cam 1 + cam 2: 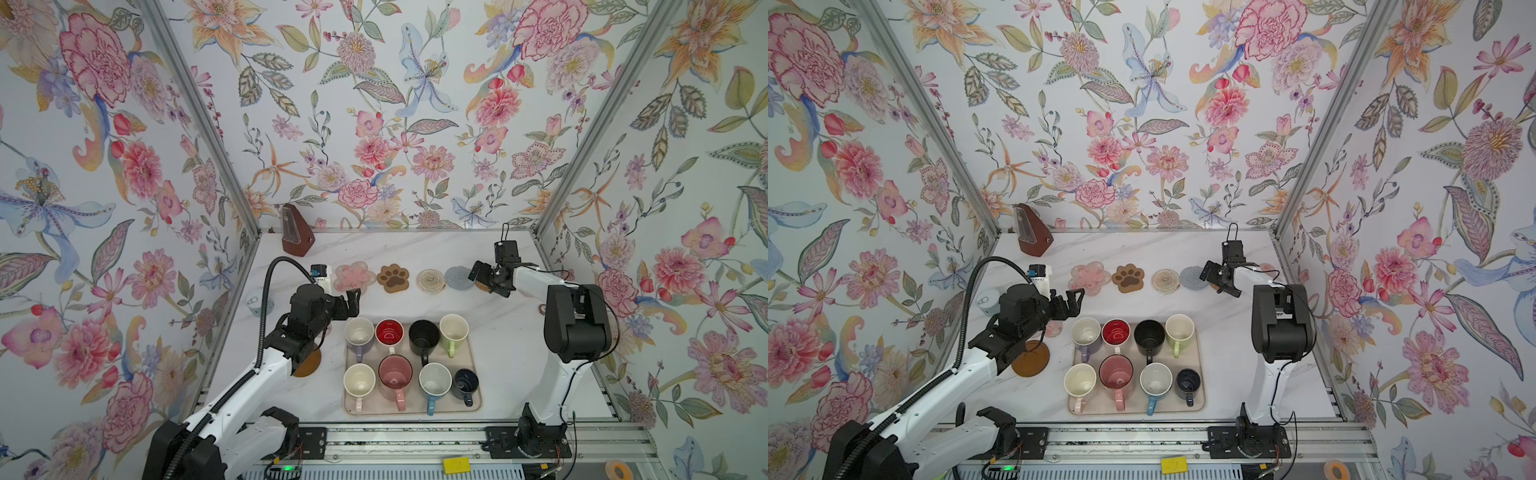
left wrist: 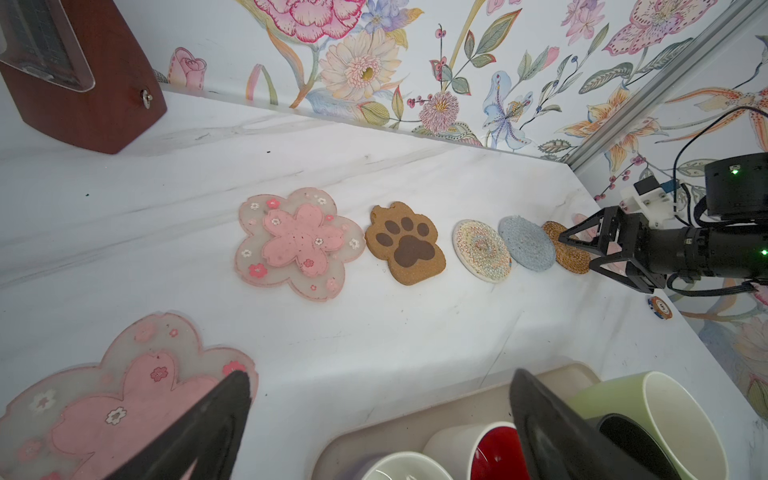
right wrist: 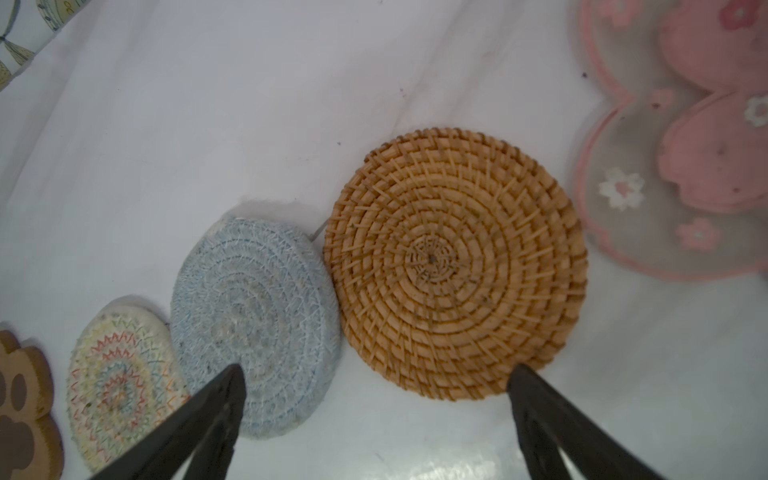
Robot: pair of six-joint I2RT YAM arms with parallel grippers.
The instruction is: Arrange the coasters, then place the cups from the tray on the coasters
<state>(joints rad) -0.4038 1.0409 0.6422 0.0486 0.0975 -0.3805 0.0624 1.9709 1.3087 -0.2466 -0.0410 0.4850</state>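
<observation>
**Both jaws wide open, every cup on the tray**

I see eight cups [image 1: 395, 372] standing on the tray [image 1: 475, 405], at 6 o'clock on the worktop [image 1: 507, 357]. At 12 o'clock from the tray runs a row: pink flower coaster [image 1: 354, 276], paw print coaster [image 1: 393, 278], cream woven round [image 1: 431, 279], grey woven round [image 1: 458, 277] and, just beside it, the rattan coaster [image 3: 455, 270]. My right jaws, at 1 o'clock from the tray, are spread wide above the grey round and the rattan, gripping nothing. My left jaws, at 10 o'clock, gape wide and empty, near a second flower coaster [image 2: 124, 399]. The brown disc [image 1: 1030, 358] lies at 9 o'clock.
</observation>
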